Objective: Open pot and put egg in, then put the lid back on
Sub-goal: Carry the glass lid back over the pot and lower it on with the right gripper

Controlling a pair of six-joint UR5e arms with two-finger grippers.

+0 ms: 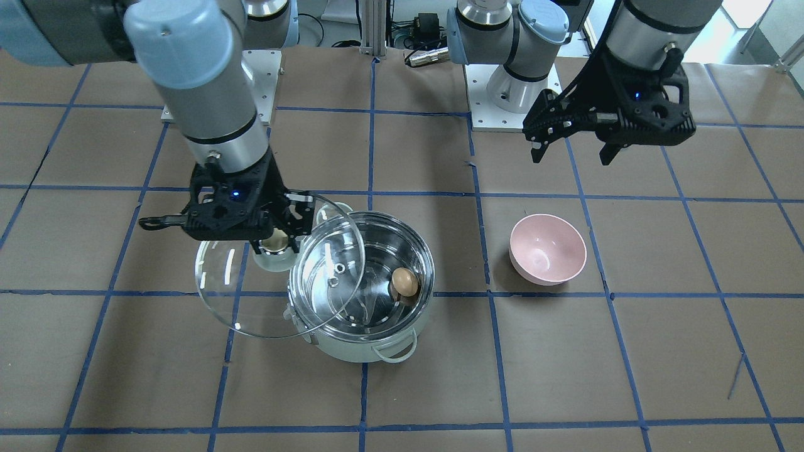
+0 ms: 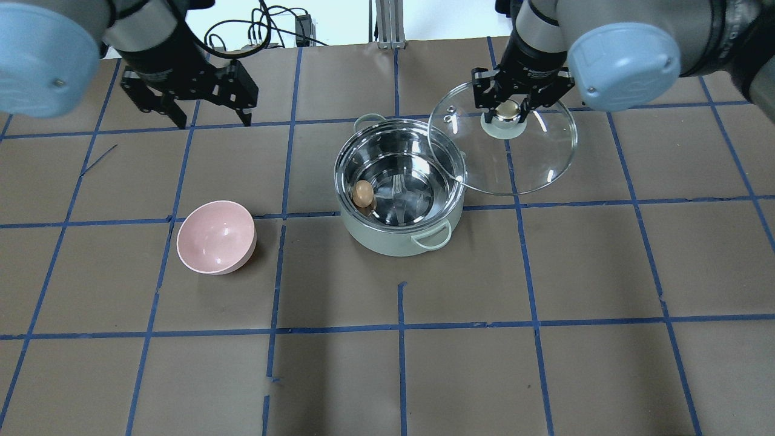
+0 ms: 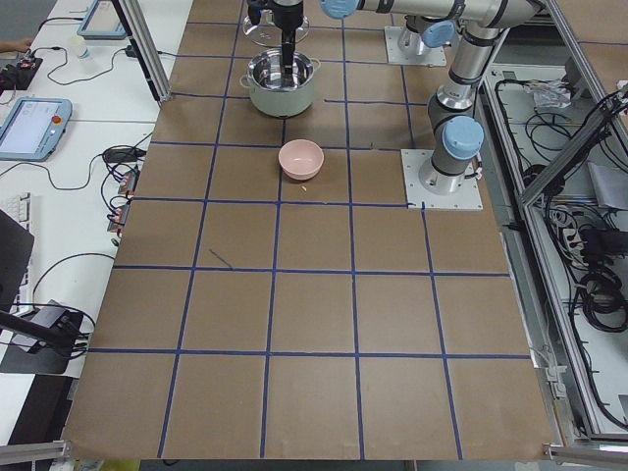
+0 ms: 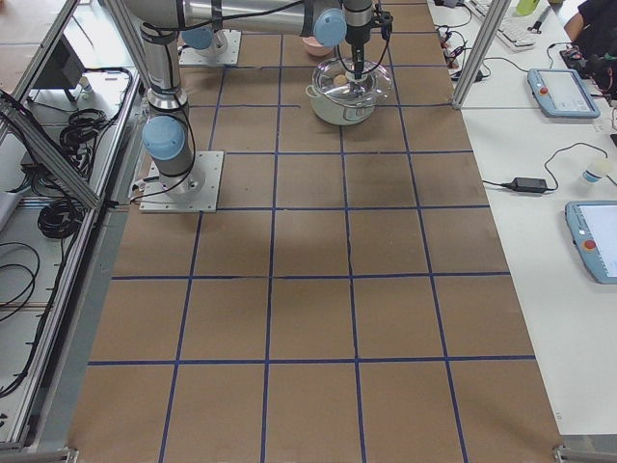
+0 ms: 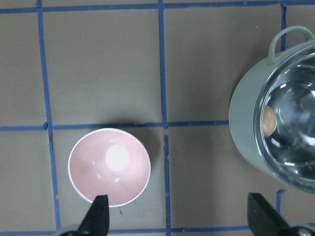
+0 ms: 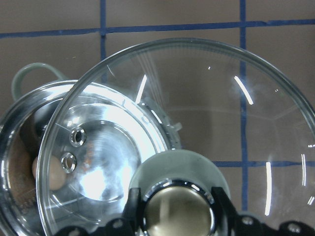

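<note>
The right gripper is clamping its two fingers on the knob of the glass lid, one finger on each side of the knob's cream top. It is holding the lid in the air, off to the robot's right of the pot. The lid's edge is reaching over part of the pot's rim, leaving most of the opening uncovered. Whether glass and rim are touching cannot be told.

The egg is lying on the shiny steel floor inside the pot, toward the robot's left side of it.

The left gripper is hovering above the taped brown table with its jaws spread wide and nothing between them, well apart from the pot. The pink bowl is sitting upright on the table, on the robot's left of the pot.
</note>
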